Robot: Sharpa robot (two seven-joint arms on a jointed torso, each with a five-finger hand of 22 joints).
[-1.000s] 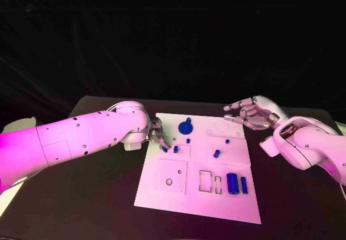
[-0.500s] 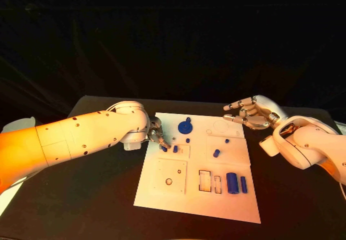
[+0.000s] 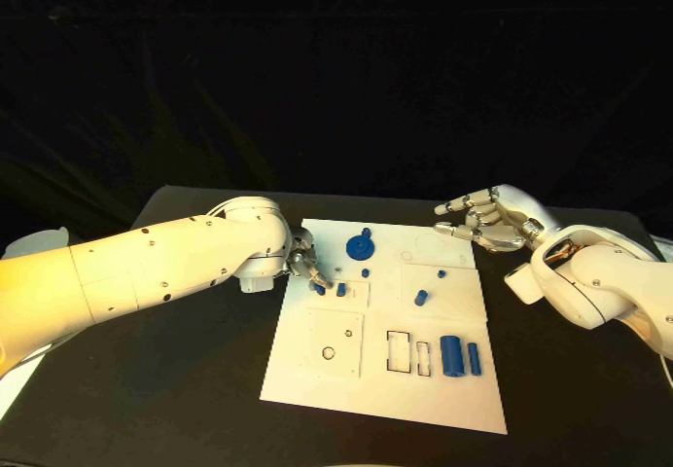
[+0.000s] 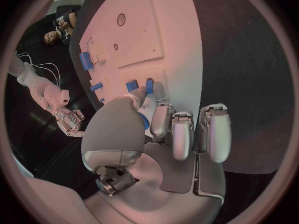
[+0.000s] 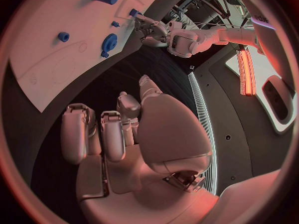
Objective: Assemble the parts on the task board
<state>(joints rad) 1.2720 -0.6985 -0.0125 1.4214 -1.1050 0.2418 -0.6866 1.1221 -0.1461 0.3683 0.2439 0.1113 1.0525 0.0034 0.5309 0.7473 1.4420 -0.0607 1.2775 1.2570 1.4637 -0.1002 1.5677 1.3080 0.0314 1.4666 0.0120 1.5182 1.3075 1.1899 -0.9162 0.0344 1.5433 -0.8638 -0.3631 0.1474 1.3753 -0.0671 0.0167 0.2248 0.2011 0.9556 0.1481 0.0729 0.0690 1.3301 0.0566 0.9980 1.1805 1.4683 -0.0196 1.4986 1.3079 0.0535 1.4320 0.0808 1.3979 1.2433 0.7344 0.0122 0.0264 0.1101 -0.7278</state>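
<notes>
The white task board lies mid-table. My left hand hovers at the board's far left edge, fingers curled. Its thumb tip touches a small blue part, which has a second small part beside it. I cannot tell whether the part is gripped. A blue gear lies just right of that hand. My right hand hovers over the board's far right corner with fingers apart and holds nothing. A large blue cylinder and a slimmer one lie at the near right.
Further small blue pieces are spread over the board's middle. A raised square plate with holes and two narrow slots sit on the near half. Black table surrounds the board on both sides.
</notes>
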